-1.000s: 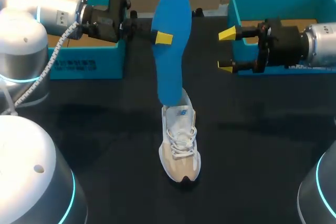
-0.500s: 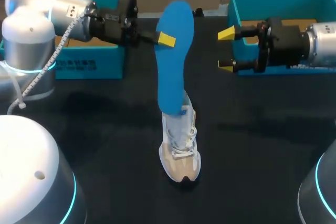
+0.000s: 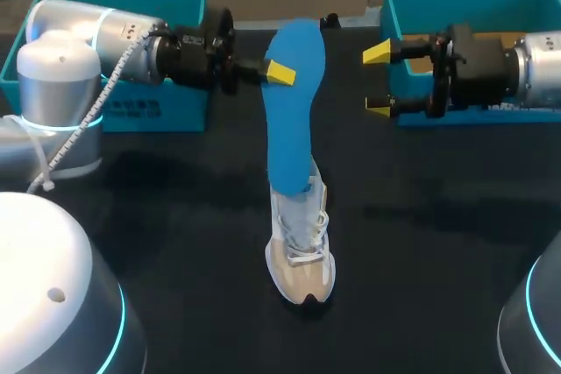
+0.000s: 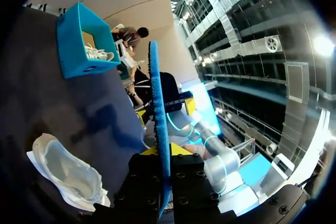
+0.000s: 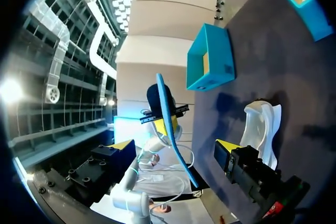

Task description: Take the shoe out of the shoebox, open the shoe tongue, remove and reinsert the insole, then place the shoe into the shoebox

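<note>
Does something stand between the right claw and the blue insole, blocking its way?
Nothing visible does. The right claw hangs open beside the blue insole, with only air between them. The left claw holds the insole from its far side.

Support: black table (image 3: 175,216), matte top.
Centre: white-beige sneaker (image 3: 301,264), upright on sole, toe toward near edge.
First teal shoebox (image 3: 175,116): beyond sneaker, off to its left, well apart.
Second teal shoebox (image 3: 412,10): beyond sneaker, off to its right, well apart.
</note>
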Available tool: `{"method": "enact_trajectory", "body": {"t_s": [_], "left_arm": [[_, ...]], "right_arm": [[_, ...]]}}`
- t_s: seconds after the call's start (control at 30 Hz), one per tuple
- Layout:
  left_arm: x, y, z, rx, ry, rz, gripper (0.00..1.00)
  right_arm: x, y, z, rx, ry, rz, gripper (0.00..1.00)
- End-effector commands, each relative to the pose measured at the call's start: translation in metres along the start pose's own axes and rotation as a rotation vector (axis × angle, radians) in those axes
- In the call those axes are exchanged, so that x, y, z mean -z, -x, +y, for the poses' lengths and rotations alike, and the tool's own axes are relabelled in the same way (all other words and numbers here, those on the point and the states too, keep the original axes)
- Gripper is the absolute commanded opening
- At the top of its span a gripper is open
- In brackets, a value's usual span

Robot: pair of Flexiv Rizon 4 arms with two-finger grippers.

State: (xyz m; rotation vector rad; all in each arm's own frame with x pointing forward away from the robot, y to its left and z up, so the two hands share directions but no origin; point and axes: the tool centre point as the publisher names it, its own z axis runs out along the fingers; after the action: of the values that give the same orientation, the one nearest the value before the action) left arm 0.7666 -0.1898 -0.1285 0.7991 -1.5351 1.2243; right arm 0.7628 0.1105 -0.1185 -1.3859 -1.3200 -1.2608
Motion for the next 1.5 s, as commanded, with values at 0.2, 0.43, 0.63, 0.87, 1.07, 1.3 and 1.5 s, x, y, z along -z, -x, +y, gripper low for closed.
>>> {"method": "enact_trajectory", "body": {"t_s": [0.2,0.43,0.63,0.87,1.07,1.3,1.5], "left_arm": [[0.001,0.010,-0.004,0.054,0.018,0.010,0.00],[0.002,0.020,-0.007,0.083,0.011,0.011,0.00],[0.001,0.024,-0.008,0.132,0.001,0.017,0.00],[-0.001,0.031,-0.007,0.187,-0.005,0.013,0.00],[-0.001,0.036,-0.010,0.217,-0.060,-0.003,0.00],[0.001,0.039,-0.010,0.232,-0.083,-0.008,0.00],[0.003,0.040,-0.011,0.235,-0.102,-0.022,0.00]], "right_arm": [[-0.004,-0.013,-0.011,0.017,0.047,-0.058,1.00],[-0.011,-0.030,-0.015,0.037,0.084,-0.154,1.00],[-0.018,-0.050,-0.014,0.076,0.137,-0.249,1.00],[-0.024,-0.070,-0.014,0.105,0.168,-0.359,1.00],[-0.027,-0.081,-0.014,0.120,0.186,-0.468,1.00],[-0.030,-0.091,-0.012,0.128,0.178,-0.616,1.00],[-0.034,-0.099,-0.011,0.135,0.175,-0.735,1.00]]}}
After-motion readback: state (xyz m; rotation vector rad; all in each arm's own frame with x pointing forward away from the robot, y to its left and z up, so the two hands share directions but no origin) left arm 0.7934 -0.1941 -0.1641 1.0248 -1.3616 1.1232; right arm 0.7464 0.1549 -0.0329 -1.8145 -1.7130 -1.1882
